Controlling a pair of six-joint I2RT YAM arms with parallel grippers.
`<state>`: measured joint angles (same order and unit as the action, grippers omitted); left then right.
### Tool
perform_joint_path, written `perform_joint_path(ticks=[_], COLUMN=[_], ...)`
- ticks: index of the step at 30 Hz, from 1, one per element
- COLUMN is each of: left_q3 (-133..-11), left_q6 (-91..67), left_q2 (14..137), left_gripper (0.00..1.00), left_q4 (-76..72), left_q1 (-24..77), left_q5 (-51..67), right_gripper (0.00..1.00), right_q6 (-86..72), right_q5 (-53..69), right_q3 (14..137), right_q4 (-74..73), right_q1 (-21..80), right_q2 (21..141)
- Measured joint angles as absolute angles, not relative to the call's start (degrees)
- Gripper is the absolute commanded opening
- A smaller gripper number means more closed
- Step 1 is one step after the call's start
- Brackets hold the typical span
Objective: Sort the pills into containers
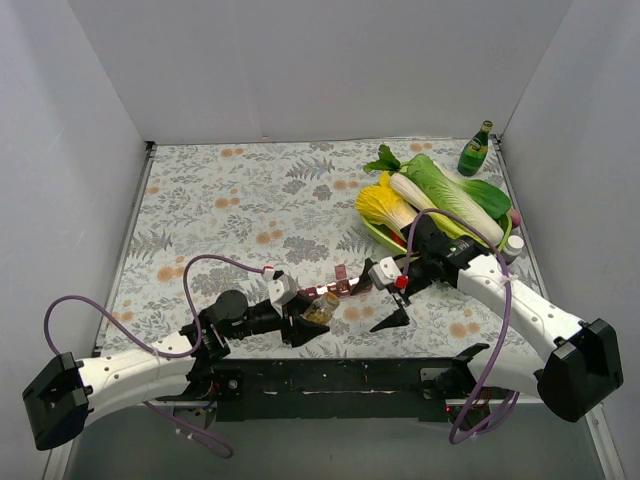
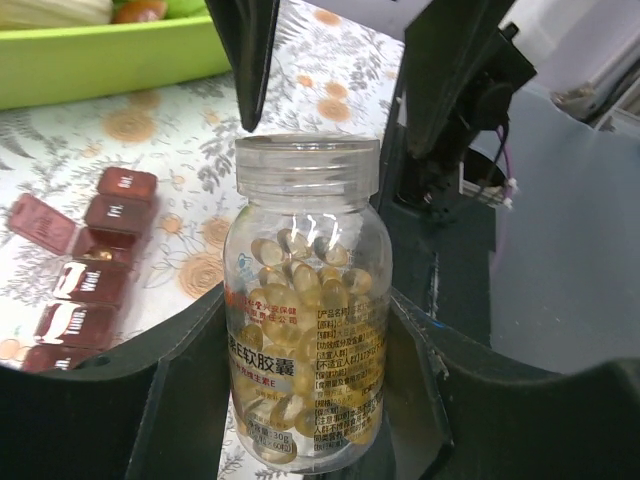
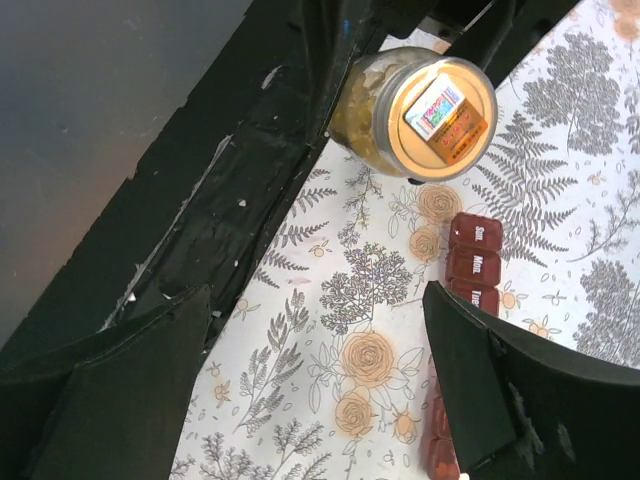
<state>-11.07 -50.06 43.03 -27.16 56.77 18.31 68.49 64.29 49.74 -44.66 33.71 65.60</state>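
The left gripper (image 2: 305,405) was clamped around a clear jar (image 2: 305,170), with the yellowish pills (image 2: 300,285) heaped inside it. The right gripper (image 3: 300,390) hung above the flowered table (image 3: 340,300) near the jar's gold top, its jaws spread wide and holding nothing. The dark-red containers (image 2: 95,270) lay in a row on the table just beside the jar.

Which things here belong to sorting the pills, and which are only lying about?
Belonging: pills, in the clear jar held by the left gripper; red containers.
Lying about: green tray, leafy vegetables, green bottle.
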Motion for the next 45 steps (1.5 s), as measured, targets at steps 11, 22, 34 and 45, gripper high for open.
perform_joint_path(ticks=[11, 22, 34, 45], left_q3=[-12.1, -13.19, -14.55, -14.66], left_q6=[-52.97, -55.13, -55.37, -54.7], left_q2=[47.37, 54.06, 57.82, 57.6], left_gripper=[0.0, 0.0, 0.0, 0.0], left_q4=[-27.51, -33.47, -36.69, -35.64], left_q1=[56.77, 56.77, 56.77, 57.1], left_q5=[25.56, 28.86, 30.92, 30.41], right_gripper=[0.91, 0.82, 0.58, 0.22], right_q6=[88.73, 86.83, 84.38, 72.66], right_q5=[64.38, 64.97, 64.9, 63.53], right_q3=[55.09, 58.22, 61.95, 62.11], right_q4=[-57.1, -56.86, -56.93, -52.62], right_q1=[33.71, 37.89, 41.45, 42.54], right_q2=[67.68, 70.24, 75.31, 76.12])
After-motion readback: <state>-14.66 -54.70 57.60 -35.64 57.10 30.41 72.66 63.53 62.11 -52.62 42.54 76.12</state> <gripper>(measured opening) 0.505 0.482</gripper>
